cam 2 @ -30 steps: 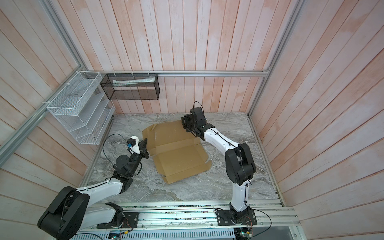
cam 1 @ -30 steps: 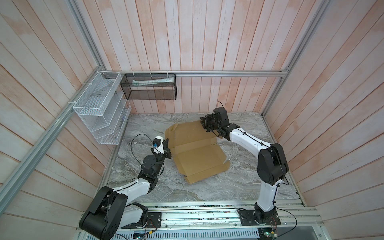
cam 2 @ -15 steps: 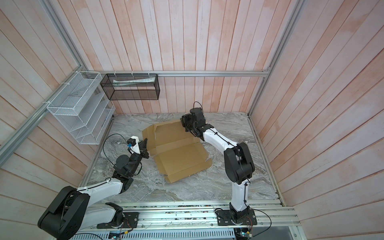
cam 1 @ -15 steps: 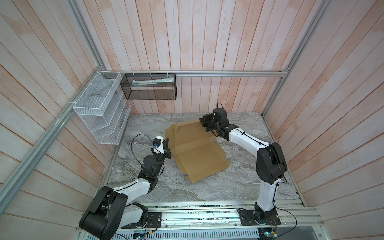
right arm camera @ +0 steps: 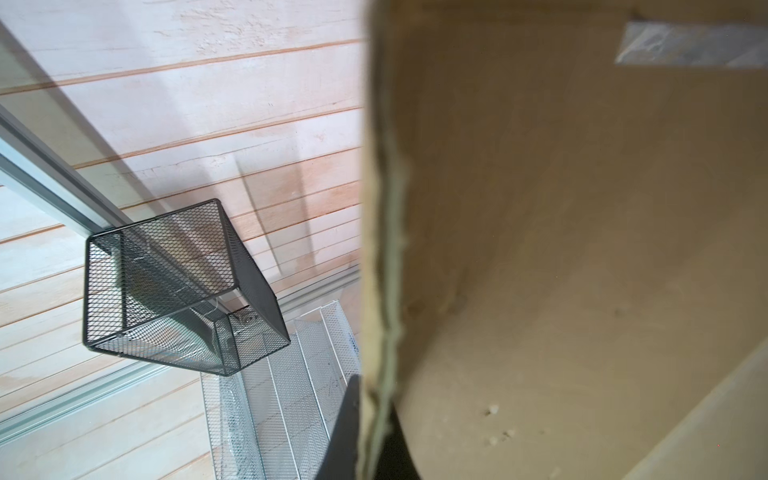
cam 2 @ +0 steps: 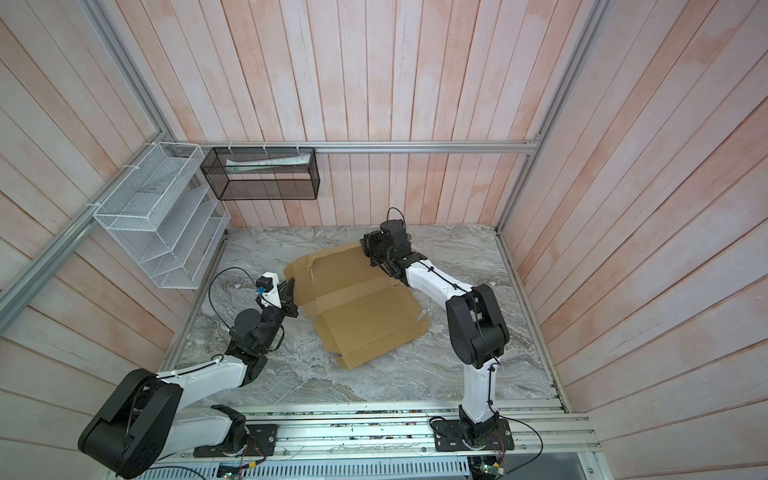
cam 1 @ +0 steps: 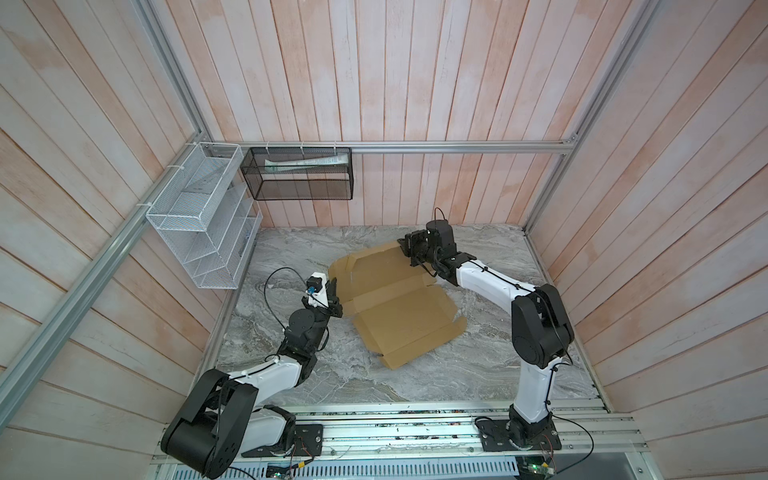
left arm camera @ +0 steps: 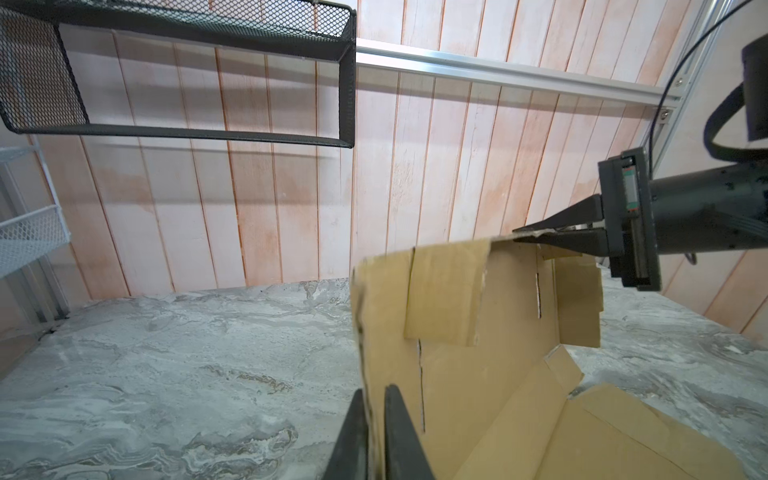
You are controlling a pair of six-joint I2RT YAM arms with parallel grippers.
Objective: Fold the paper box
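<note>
Folding step in progress. The paper box (cam 1: pixel 399 307) is an open die-cut sheet lying across the middle of the marble table (cam 1: pixel 291 257) in both top views. Its lower panels lie flat, and the upper panel is tipped up off the surface.

The right gripper (cam 1: pixel 409 251) is at the sheet's upper right corner, clamped tight on the raised edge. The left wrist view shows it at the right of frame (left arm camera: pixel 528 232), its two fingers closed with only cardboard between them. The left gripper (cam 1: pixel 336 298) is at the sheet's left edge. In its own camera, the fingers (left arm camera: pixel 353 432) sit either side of the cardboard edge with barely any gap, so I'd call that a pinch too.

How I'd do it from here:
- Swing both hands together so the panel turns on its crease and doesn't bow in the middle.
- Don't pull outward. The flat panels aren't pinned down, so the whole sheet would probably slide.
- Watch the small side flaps hanging off the raised panel (left arm camera: pixel 444 291). I think they'll snag unless they're tucked inward before the wall comes fully upright.
</note>
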